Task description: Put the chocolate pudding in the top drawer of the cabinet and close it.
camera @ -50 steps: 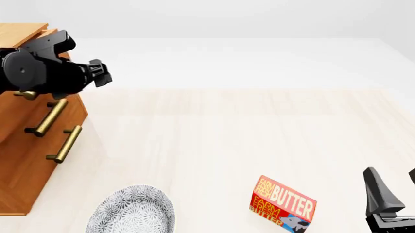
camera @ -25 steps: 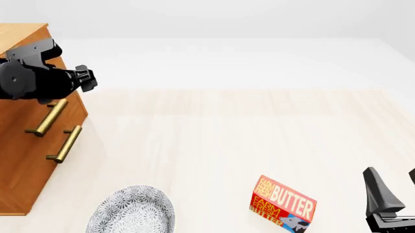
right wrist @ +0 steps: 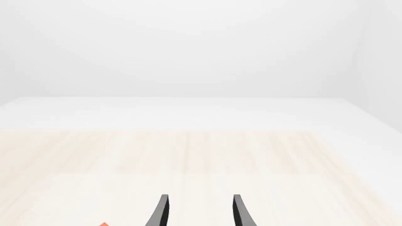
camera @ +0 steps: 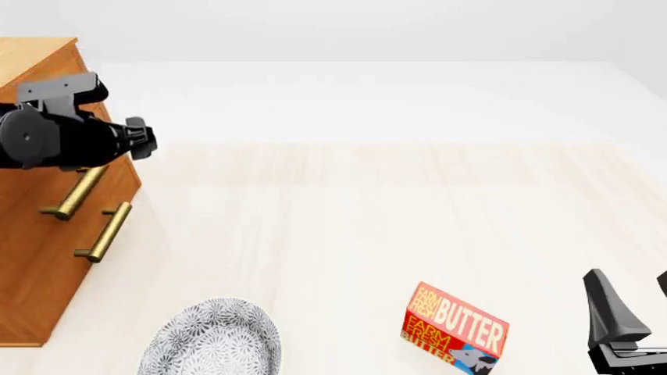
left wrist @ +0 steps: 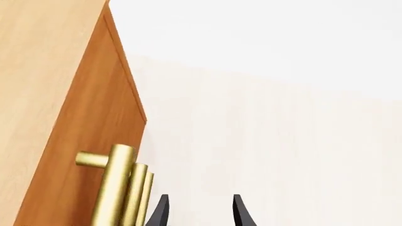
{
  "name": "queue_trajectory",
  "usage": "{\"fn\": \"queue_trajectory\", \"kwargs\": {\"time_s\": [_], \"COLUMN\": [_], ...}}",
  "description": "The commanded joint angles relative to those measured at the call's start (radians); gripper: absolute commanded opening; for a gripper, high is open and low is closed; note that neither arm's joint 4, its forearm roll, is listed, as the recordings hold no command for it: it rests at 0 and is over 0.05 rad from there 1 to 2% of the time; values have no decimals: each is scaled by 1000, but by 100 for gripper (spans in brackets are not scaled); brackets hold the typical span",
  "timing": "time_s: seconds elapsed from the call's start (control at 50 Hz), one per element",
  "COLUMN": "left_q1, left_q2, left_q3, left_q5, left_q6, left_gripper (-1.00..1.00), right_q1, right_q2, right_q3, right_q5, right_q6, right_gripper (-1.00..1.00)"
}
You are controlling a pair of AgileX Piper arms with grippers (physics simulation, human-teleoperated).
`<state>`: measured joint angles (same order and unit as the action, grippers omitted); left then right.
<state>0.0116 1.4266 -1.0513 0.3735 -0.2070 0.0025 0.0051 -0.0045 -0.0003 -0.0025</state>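
on the table: one cabinet, perhaps three handles; both arms' jaws released, empty.

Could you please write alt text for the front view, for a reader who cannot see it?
The left gripper hangs by the upper front of a wooden cabinet at the table's left edge, above two brass bar handles. A red butter box and a patterned plate lie on the pale table nearer the camera, and the right gripper sits open in the lower right corner.
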Motion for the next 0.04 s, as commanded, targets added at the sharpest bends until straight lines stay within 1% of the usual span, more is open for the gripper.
{"fn": "queue_trajectory", "kwargs": {"time_s": [0.02,0.04], "left_q1": [92,88], "left_q2": [-59,-70], "left_q3": [36,41], "left_q5": [10,11], "left_q6": [-12,-17], "left_gripper": [100,100], "right_q1": [0,0], "right_q2": [0,0], "right_q3": [0,0], "right_q5": [0,0], "right_q6": [0,0], "right_gripper": [100,100]}}
